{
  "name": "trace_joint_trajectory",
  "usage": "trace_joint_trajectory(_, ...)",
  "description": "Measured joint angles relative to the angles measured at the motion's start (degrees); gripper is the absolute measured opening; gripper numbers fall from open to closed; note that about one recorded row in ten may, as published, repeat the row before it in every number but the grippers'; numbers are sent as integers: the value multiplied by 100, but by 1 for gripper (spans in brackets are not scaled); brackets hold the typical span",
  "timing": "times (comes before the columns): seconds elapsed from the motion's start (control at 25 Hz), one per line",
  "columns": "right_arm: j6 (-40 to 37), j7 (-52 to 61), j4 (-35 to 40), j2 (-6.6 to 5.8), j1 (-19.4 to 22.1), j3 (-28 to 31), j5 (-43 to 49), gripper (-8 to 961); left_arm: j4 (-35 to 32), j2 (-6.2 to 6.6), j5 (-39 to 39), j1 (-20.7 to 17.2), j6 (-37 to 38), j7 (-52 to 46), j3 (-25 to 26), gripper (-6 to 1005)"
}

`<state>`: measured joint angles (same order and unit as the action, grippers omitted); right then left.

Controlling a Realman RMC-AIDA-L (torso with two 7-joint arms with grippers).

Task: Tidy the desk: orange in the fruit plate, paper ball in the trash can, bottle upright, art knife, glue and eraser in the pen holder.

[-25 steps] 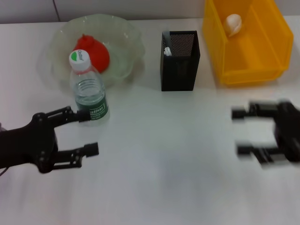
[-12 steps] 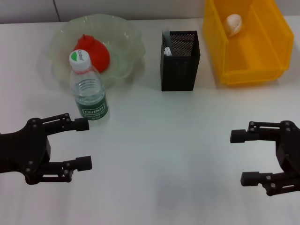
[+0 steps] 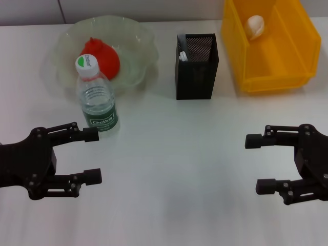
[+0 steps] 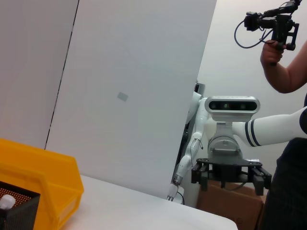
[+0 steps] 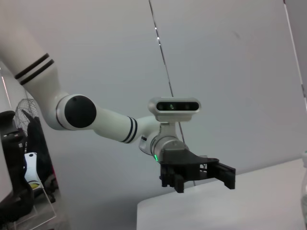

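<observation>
Bottle (image 3: 97, 100) upright near spread left gripper (image 3: 91, 156); right gripper (image 3: 260, 163) spread.

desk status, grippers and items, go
Left gripper open, empty, near bottle. Right gripper open, empty. Bottle upright, orange in plate, paper ball in bin. Nothing blocking.

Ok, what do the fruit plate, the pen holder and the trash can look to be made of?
The fruit plate looks like translucent pale-green plastic or glass with a wavy wall. The pen holder looks like black metal mesh, with fine perforations visible on its inner wall. The trash can looks like glossy yellow moulded plastic with smooth, slightly see-through walls.
</observation>
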<state>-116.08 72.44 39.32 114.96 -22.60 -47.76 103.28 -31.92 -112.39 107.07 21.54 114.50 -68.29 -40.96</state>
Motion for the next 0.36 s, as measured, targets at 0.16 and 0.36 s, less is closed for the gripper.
trace_joint_trajectory(0.16,85,6,-7,9,-41,-5,0,786,-5,-6,2,8,3,0,0,849)
trace_joint_trajectory(0.36,88,8,-39,13,-84,3,0,786,-13,-9,-3,22,3,0,0,849)
